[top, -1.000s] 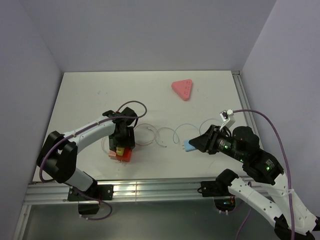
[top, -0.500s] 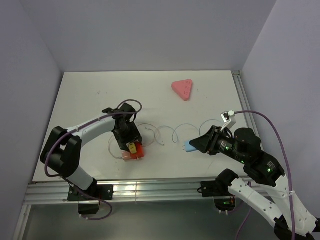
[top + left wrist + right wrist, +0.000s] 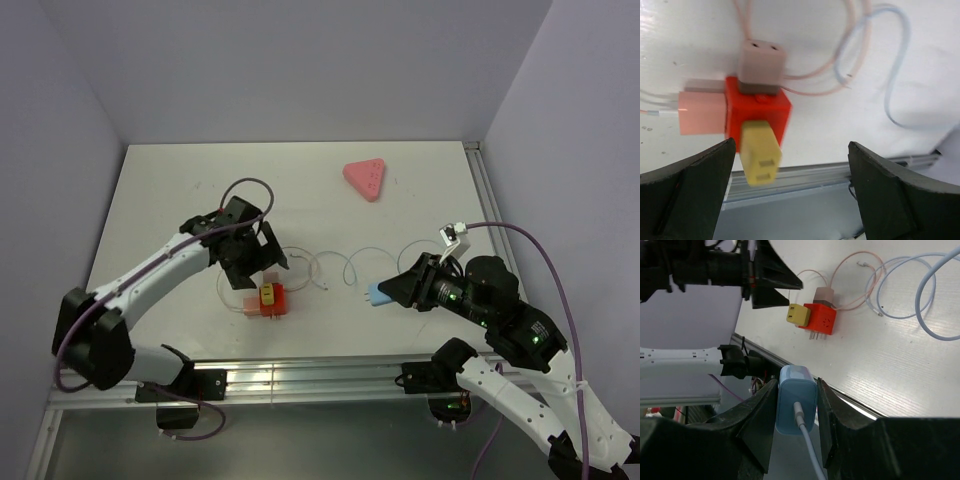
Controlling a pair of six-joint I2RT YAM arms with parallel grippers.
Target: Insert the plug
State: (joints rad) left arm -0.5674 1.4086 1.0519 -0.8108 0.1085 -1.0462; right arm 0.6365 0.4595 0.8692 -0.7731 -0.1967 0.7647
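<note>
1. Light-blue smooth plastic forms the plug [image 3: 796, 400], a small boxy piece with rounded corners. It is pinched between the black fingers of the right gripper [image 3: 796, 388], near the table's front edge, and a thin pale cable runs from its rear face.
2. Left gripper [image 3: 792, 172] stands wide apart and holds nothing, with its dark wedge-shaped fingers [image 3: 690, 185] flanking the orange-red block [image 3: 757, 107].
3. That block is a glossy cube lying on the matte white table [image 3: 180, 190]. It carries a yellow plug [image 3: 760, 159], a pink one [image 3: 700, 112] and a greyish-pink one [image 3: 760, 62] on three faces.
4. Thin pale-blue cable [image 3: 895, 60] and pinkish cable [image 3: 850, 75] curl in loose loops beside the cube.
5. Pink triangular socket strip [image 3: 365, 179], with rounded corners, lies well apart towards the far edge.
</note>
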